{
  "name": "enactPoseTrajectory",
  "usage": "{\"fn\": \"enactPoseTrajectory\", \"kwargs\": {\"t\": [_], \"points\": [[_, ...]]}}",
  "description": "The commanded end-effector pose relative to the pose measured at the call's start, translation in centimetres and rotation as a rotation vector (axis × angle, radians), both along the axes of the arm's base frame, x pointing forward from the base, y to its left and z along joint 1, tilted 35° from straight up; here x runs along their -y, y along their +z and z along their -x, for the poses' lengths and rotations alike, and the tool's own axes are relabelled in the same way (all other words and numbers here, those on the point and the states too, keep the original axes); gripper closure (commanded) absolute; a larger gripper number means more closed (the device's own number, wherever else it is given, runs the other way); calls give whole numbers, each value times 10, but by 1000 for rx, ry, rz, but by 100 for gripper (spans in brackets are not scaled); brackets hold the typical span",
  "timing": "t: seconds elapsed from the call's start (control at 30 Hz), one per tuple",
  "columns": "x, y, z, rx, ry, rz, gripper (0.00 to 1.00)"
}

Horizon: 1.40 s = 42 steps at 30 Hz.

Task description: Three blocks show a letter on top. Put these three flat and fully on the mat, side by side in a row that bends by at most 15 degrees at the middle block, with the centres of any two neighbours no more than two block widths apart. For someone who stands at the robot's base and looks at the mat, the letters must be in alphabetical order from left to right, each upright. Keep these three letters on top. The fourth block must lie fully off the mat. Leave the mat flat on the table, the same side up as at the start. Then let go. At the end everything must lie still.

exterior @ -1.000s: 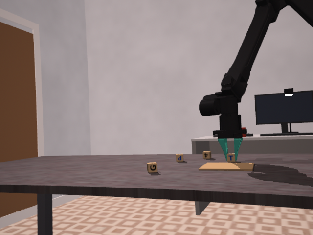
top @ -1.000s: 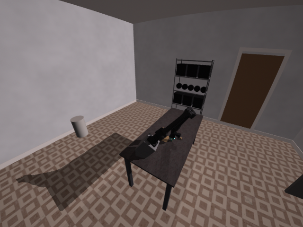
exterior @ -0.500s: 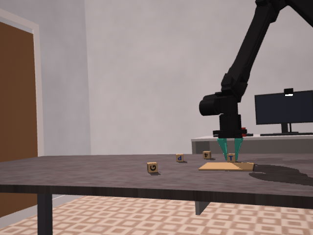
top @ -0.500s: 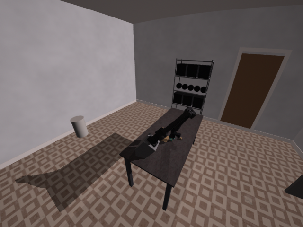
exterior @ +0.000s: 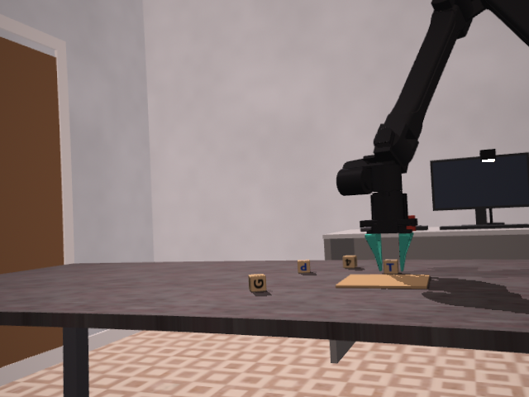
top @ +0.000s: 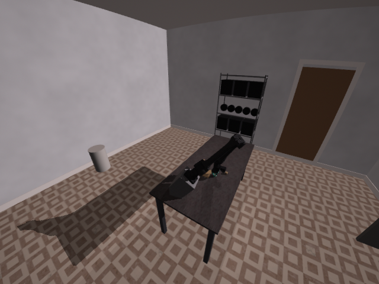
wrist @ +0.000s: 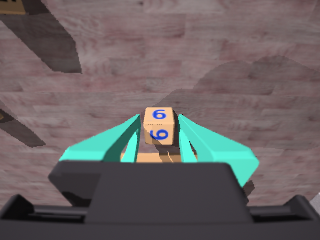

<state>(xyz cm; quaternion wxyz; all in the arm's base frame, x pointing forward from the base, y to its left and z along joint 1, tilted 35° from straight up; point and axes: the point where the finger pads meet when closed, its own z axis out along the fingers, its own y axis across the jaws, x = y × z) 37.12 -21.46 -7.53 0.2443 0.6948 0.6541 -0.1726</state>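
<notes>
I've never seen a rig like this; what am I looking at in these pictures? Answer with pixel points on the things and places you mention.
One black robot arm [top: 215,155] [exterior: 410,93] points its two-fingered tool [top: 214,174] [exterior: 391,270] [wrist: 159,119] down at a table [top: 214,205] [exterior: 170,294] [wrist: 225,30]. The top picture looks down across the room, the exterior one along the table, and the wrist one past the fingers. A block [exterior: 390,265] [wrist: 159,125] sits between the fingers, with gaps beside it, so nothing is held. A tan mat [top: 206,173] [exterior: 375,282] [wrist: 145,158] and three other blocks lie around.

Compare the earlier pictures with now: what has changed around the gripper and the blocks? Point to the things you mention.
The gripper's [top: 214,174] [exterior: 391,270] [wrist: 159,117] fingers have spread wider, outward on both sides of the T-faced block [exterior: 390,266] [wrist: 159,116], leaving gaps beside it. Whether they gripped it before, I cannot tell. That block, the other three blocks [exterior: 257,283] [wrist: 12,6] and the mat [top: 207,174] [exterior: 380,280] [wrist: 150,157] show no visible shift.
</notes>
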Motion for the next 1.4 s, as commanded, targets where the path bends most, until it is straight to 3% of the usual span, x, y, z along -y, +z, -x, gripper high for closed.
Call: {"fn": "enactPoseTrajectory", "kwargs": {"t": [0.0,0.03,0.83,0.93,1.37], "points": [[3,-5,-2,-2,2,0,61],[3,-5,-2,-2,2,0,10],[-8,-5,0,-18,8,-8,10],[-8,10,-5,13,8,2,10],[-14,21,0,8,1,3,10]]}}
